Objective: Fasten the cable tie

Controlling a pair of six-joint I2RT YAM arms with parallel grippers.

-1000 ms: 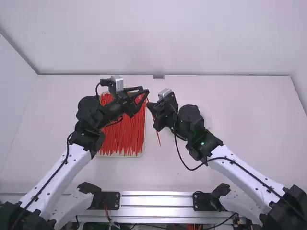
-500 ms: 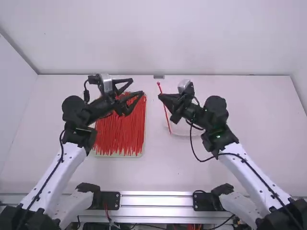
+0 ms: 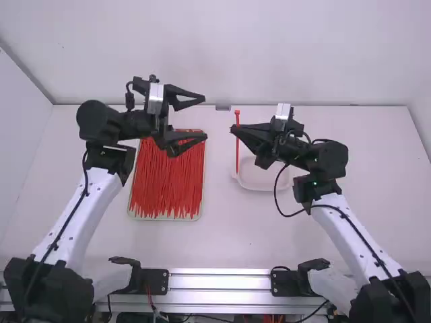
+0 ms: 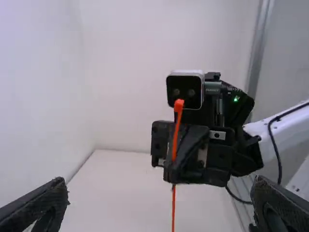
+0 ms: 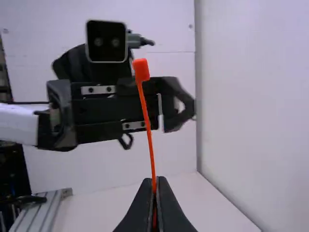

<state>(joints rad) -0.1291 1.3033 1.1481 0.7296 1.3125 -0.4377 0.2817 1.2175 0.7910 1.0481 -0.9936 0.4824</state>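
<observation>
Right hand (image 3: 237, 132) raised over mid-desk (image 3: 222, 239), fingers together, clamped on upright red cable tie (image 3: 236, 149), head uppermost. Left hand (image 3: 201, 118) level opposite, fingers wide apart, above far end of tray (image 3: 165, 219).

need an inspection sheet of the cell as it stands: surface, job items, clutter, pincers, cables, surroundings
Surface: white table, no spills seen.
Job's things: one red cable tie, upright, head up, not looped; spare ties piled on a tray.
Clutter: shallow clear dish below the right arm.
Grippers: left pincer open, raised, facing the tie; right pincer shut on the tie, head above, tail below.
Cables: black cable looping by the right forearm; another along the left arm.
Surroundings: white walls; aluminium rail at the near edge.
</observation>
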